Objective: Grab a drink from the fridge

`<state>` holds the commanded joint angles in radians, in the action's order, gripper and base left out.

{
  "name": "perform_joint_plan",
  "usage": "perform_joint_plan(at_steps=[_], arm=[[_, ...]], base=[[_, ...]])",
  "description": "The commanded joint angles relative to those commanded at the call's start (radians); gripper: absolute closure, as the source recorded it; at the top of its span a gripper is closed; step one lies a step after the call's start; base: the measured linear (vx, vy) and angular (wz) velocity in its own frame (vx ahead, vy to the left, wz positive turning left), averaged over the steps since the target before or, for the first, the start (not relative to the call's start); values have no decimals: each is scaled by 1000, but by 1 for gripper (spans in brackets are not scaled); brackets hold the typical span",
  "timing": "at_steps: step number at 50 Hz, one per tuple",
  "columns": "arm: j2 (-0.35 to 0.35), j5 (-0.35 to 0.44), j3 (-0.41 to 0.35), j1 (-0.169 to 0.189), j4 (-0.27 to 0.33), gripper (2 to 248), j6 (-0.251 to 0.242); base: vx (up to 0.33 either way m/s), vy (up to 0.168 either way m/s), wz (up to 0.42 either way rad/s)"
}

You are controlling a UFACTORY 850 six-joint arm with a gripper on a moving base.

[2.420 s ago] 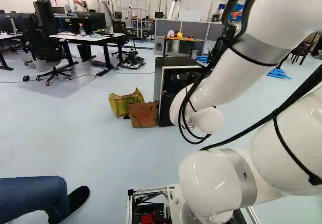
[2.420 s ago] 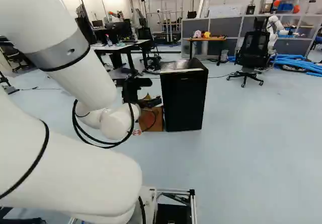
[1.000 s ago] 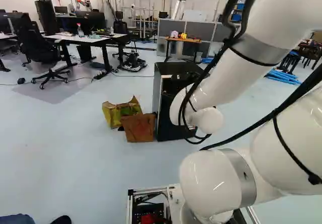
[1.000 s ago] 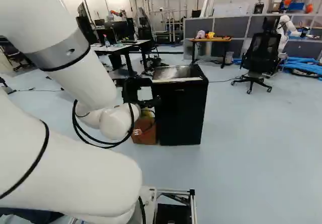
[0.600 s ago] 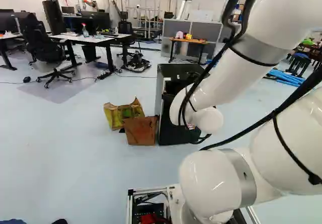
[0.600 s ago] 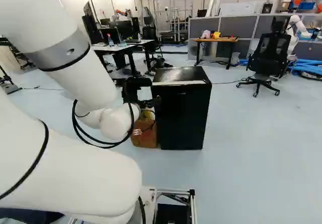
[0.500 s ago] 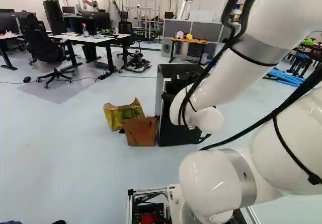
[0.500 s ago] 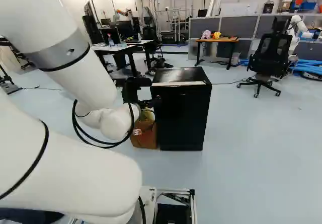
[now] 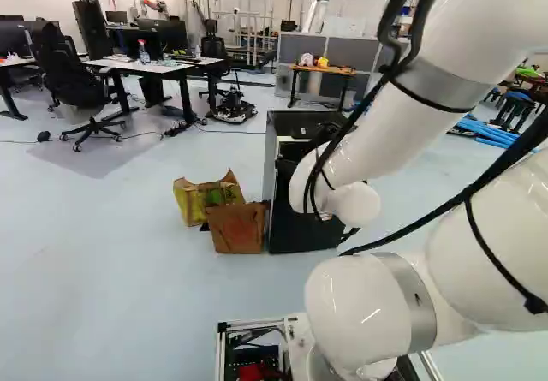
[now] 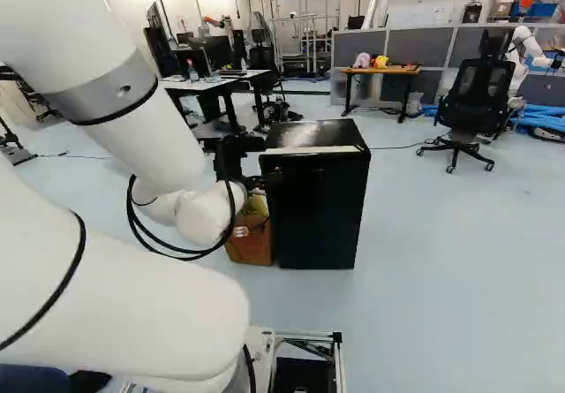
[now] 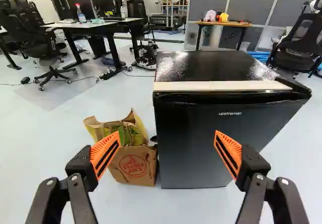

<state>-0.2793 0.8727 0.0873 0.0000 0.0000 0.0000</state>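
Note:
My gripper (image 10: 254, 182) hangs in front of the black fridge (image 10: 320, 203) in the right base view, most of it hidden by the wrist. The wrist view shows the gripper (image 11: 167, 139) open, its orange pads wide apart with nothing held. Ahead of it stands the fridge (image 11: 211, 148), door shut, a pale strip along the top front edge. One finger lines up with the door, the other with the paper bags beside the fridge. A gap of floor seems to lie before the door. No drink is in sight.
A brown paper bag (image 11: 134, 164) touches or nearly touches the fridge's side, with a yellow-green one (image 9: 205, 199) behind. Farther back are desks (image 9: 158, 66), an office chair (image 10: 475, 102) and another robot (image 10: 527, 47). A person's leg (image 10: 31, 378) is close beside the base.
The base has moved closer to the fridge and turned a little, so fridge and bags look larger. My arm keeps its pose against its lowest joint. The person's leg has left the left base view.

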Motion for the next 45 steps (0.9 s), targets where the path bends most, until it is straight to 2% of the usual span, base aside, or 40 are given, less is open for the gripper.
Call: perform_joint_plan(at_steps=[9, 21, 45], arm=[[3, 0, 2, -6, 0, 3, 0], [33, 0, 28, -32, -13, 3, 0], [136, 0, 121, -109, -174, 3, 0]], base=[[0, 0, 0], [0, 0, 0], [0, 0, 0]])
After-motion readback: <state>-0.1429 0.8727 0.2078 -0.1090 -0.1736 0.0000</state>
